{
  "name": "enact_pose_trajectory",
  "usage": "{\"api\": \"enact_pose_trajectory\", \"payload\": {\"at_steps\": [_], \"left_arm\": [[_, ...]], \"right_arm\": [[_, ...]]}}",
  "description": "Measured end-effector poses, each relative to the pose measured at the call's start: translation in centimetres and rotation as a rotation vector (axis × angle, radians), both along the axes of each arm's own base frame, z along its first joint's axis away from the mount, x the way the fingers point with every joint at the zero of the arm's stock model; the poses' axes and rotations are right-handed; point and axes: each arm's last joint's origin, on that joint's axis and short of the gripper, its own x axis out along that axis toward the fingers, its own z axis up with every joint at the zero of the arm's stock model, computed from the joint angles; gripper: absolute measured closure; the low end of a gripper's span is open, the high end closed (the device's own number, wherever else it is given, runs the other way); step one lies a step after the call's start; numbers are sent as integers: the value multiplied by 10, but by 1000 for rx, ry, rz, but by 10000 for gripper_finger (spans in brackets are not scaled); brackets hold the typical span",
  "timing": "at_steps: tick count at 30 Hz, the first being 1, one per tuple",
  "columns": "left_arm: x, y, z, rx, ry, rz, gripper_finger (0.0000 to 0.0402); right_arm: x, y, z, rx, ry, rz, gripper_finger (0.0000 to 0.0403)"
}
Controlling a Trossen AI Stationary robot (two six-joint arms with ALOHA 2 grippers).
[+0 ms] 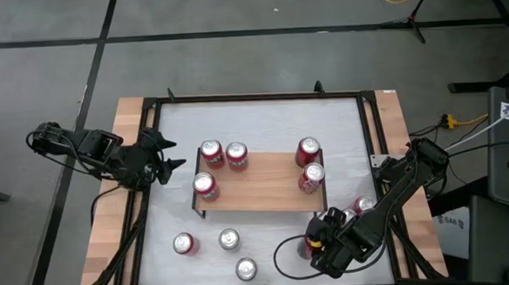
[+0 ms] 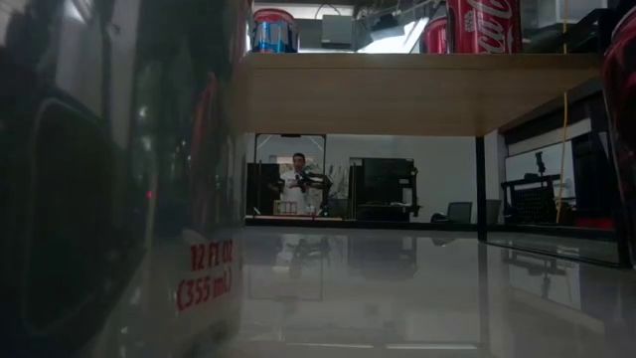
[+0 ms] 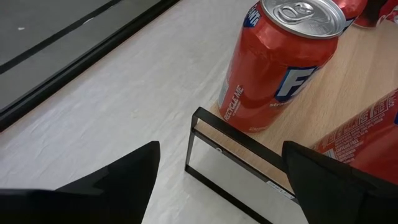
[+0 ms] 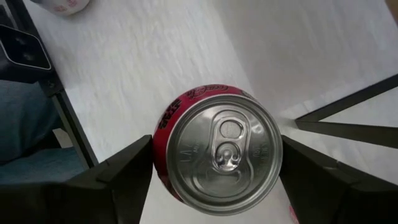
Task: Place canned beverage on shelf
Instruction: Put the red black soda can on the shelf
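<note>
near the table's (image 1: 268,238) front right, off the low wood-topped black-legged shelf (image 1: 261,181), the right gripper's (image 4: 214,165) fingers (image 4: 115,177) clasp a red aluminium drink can (image 4: 217,152) by its sides. that can stands upright, long axis vertical, tab end up. beside the shelf's left end, the left gripper (image 1: 170,156) waits, fingers apart, empty.
</note>
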Motion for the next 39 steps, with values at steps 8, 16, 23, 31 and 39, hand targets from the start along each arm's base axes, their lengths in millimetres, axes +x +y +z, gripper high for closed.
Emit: {"api": "enact_pose_trajectory", "payload": {"at_steps": [8, 16, 23, 31, 39], "left_arm": [[0, 0, 0, 0, 0, 0, 74], [0, 0, 0, 0, 0, 0, 74], [0, 0, 0, 0, 0, 0, 74], [0, 0, 0, 0, 0, 0, 74], [0, 0, 0, 0, 0, 0, 74]], "right_arm": [[0, 0, 0, 0, 0, 0, 104], [0, 0, 0, -2, -3, -1, 104], [0, 0, 0, -5, -7, -2, 104], [1, 0, 0, 1, -12, -2, 104], [1, 0, 1, -2, -17, -4, 104]]}}
